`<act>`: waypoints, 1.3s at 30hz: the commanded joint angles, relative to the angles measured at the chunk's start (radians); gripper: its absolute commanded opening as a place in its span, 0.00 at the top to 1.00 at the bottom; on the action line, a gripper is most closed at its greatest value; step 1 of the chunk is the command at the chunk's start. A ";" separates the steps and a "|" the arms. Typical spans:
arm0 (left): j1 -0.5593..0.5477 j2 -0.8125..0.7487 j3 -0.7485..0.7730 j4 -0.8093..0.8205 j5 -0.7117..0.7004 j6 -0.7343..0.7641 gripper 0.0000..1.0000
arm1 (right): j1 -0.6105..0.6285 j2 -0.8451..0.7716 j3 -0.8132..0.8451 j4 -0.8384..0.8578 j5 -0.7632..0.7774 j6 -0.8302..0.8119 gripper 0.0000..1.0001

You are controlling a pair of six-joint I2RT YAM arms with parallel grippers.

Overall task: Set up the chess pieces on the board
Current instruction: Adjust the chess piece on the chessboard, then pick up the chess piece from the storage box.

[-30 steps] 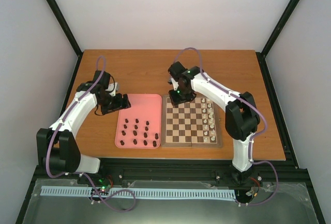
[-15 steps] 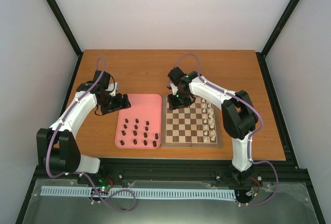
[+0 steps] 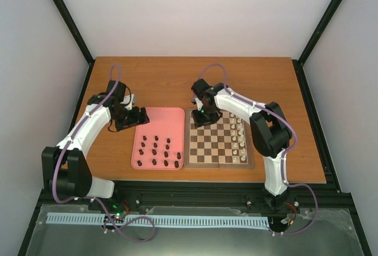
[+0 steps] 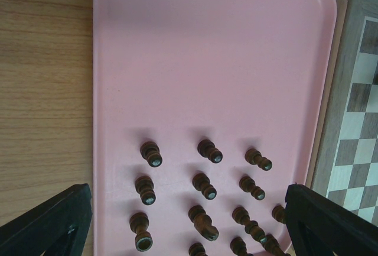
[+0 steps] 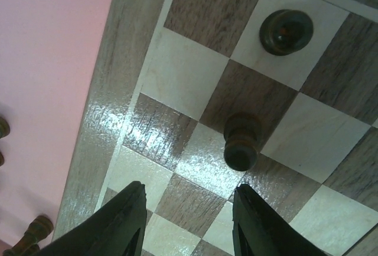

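Several dark chess pieces (image 3: 156,151) stand in rows on the near half of a pink tray (image 3: 163,117), left of the board (image 3: 218,165). They also show in the left wrist view (image 4: 204,186). My left gripper (image 3: 133,116) hovers over the tray's far left part, open and empty (image 4: 189,226). My right gripper (image 3: 201,116) is over the board's far-left corner, open and empty (image 5: 189,220). Two dark pieces stand on the board there: one (image 5: 241,143) just ahead of the fingers, one (image 5: 286,31) farther on.
Cream-white pieces (image 3: 239,138) stand in two rows along the board's right side. The tray's far half (image 4: 207,61) is bare pink. The tray (image 5: 47,90) lies right against the board's left border (image 5: 112,90). Orange-brown table (image 3: 165,78) extends behind both.
My right gripper has moved lower over the board's far-left corner. The left arm and the pieces on the tray have not moved.
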 commanded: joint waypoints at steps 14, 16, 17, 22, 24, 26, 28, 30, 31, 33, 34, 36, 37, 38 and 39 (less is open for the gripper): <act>0.002 -0.011 0.034 0.000 -0.005 0.008 0.00 | -0.012 0.063 0.090 0.005 0.039 -0.019 0.60; 0.002 -0.011 0.033 0.001 -0.004 0.008 0.00 | -0.013 0.069 0.099 0.003 0.041 -0.020 0.60; 0.002 -0.010 0.033 0.001 -0.004 0.007 0.00 | -0.012 0.071 0.101 0.003 0.042 -0.021 0.60; 0.002 -0.009 0.033 0.000 -0.003 0.008 0.00 | -0.012 0.078 0.110 -0.004 0.041 -0.023 0.60; 0.002 -0.009 0.031 0.002 -0.004 0.008 0.00 | -0.012 0.073 0.106 -0.010 0.041 -0.023 0.61; 0.002 -0.009 0.030 0.003 -0.005 0.008 0.00 | -0.013 0.061 0.094 -0.016 0.042 -0.022 0.61; 0.001 -0.010 0.030 0.002 -0.005 0.008 0.00 | -0.012 0.043 0.075 -0.020 0.042 -0.021 0.61; 0.002 -0.009 0.028 0.004 -0.006 0.008 0.00 | -0.012 0.019 0.057 -0.025 0.039 -0.017 0.60; 0.002 -0.009 0.028 0.004 -0.005 0.008 0.00 | -0.012 0.007 0.053 -0.033 0.041 -0.016 0.60; 0.002 -0.008 0.029 0.004 -0.004 0.007 0.00 | -0.009 -0.017 0.054 -0.057 0.054 -0.010 0.60; 0.002 -0.006 0.032 0.004 -0.004 0.007 0.00 | -0.004 -0.034 0.057 -0.069 0.069 -0.008 0.60; 0.002 -0.004 0.036 0.003 -0.004 0.006 0.00 | 0.010 -0.066 0.078 -0.097 0.098 -0.009 0.60; 0.002 -0.001 0.038 0.002 -0.003 0.006 0.00 | 0.020 -0.077 0.101 -0.119 0.111 -0.009 0.60; 0.001 0.000 0.041 0.001 -0.002 0.006 0.00 | 0.031 -0.082 0.133 -0.145 0.124 -0.012 0.60; 0.002 0.002 0.043 0.000 -0.002 0.006 0.00 | 0.045 -0.083 0.175 -0.177 0.137 -0.016 0.60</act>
